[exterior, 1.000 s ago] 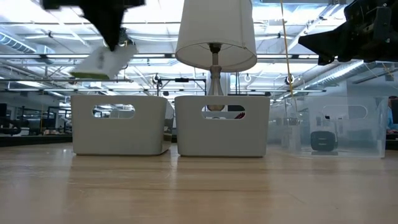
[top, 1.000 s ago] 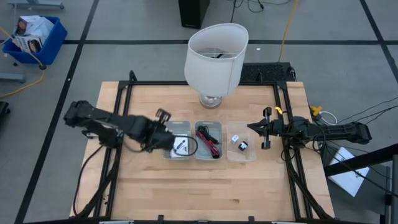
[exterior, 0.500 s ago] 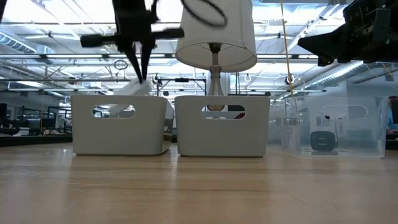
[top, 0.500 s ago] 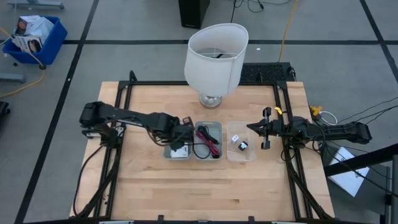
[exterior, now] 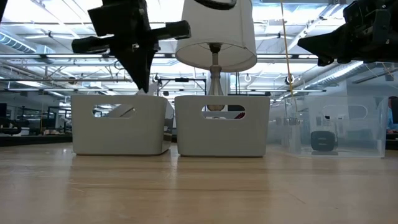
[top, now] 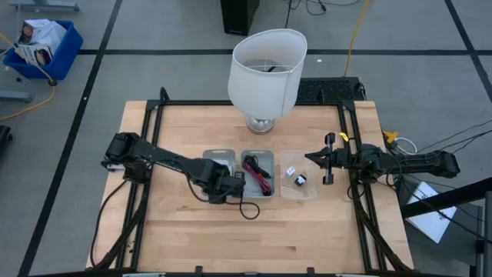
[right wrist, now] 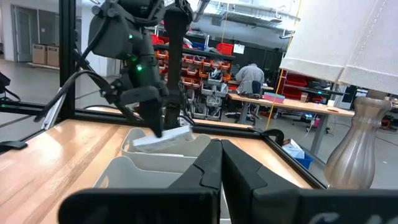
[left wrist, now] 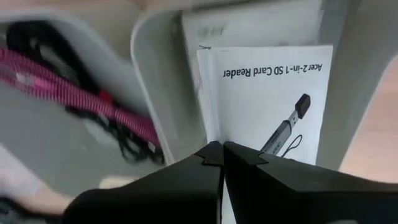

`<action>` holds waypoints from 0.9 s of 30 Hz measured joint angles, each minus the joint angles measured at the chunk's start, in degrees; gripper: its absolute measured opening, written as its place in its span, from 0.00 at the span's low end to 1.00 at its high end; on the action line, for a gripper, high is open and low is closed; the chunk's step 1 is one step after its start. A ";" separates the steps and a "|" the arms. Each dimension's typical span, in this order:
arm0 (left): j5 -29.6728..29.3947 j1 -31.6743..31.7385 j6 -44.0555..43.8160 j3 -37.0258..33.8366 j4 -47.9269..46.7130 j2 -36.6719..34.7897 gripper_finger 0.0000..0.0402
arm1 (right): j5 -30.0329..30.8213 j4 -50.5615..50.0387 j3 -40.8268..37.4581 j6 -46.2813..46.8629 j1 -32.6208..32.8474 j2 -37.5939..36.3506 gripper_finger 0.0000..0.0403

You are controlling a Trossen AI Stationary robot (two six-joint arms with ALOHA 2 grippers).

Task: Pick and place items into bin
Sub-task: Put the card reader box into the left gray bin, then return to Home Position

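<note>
Inside the left bin (top: 218,158), at 9 o'clock from the desk's (top: 192,231) centre: one white packet (left wrist: 267,93), printed as an SD card reader, held tilted above the floor with a second white sheet showing under its far edge. Judged not yet delivered, since it is still held in the fingers. Middle bin (top: 257,173): red cable (top: 261,178) and black cable (top: 250,171), coiled together; the black loop by the near rim is the left arm's own cable. Right clear bin (top: 298,183), at 3 o'clock: tiny block (top: 290,171) and a dark piece beside it.

Left tool (left wrist: 222,152): poised over the left bin, tips drawn together, gripping the packet, pointed down.

Right tool (top: 311,158): waiting at 3 o'clock beside the clear bin, fingers pressed together, empty.

Lamp (top: 267,73): at 12 o'clock, not part of the lot.
</note>
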 joint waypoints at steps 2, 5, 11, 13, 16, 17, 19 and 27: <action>1.64 -0.03 -0.74 -0.18 0.02 0.00 0.01 | 0.00 0.02 0.01 -0.12 0.01 0.00 0.00; 1.47 0.47 -0.52 -1.06 -0.07 0.02 0.01 | 0.00 0.02 0.02 -0.61 0.00 0.00 0.00; 1.45 1.17 1.76 -2.93 0.12 0.00 0.01 | 0.00 0.02 0.02 -0.37 0.02 0.00 0.00; 1.36 1.31 1.80 -3.48 0.08 0.00 0.02 | -0.01 0.02 0.01 -0.30 0.01 0.00 0.00; 1.32 1.38 -0.33 -3.61 0.30 0.00 0.08 | -0.02 0.02 0.02 -0.26 0.02 0.00 0.00; 1.32 1.38 -0.79 -3.61 0.68 0.00 0.11 | 0.00 0.02 0.00 -0.26 0.01 0.00 0.00; 1.30 1.38 -1.75 -3.61 1.86 0.00 0.16 | 0.00 0.02 0.00 -0.28 0.02 0.00 0.00; -6.57 1.22 -10.78 -3.62 6.22 -0.82 0.33 | 0.00 0.05 0.00 -0.55 0.00 0.00 0.00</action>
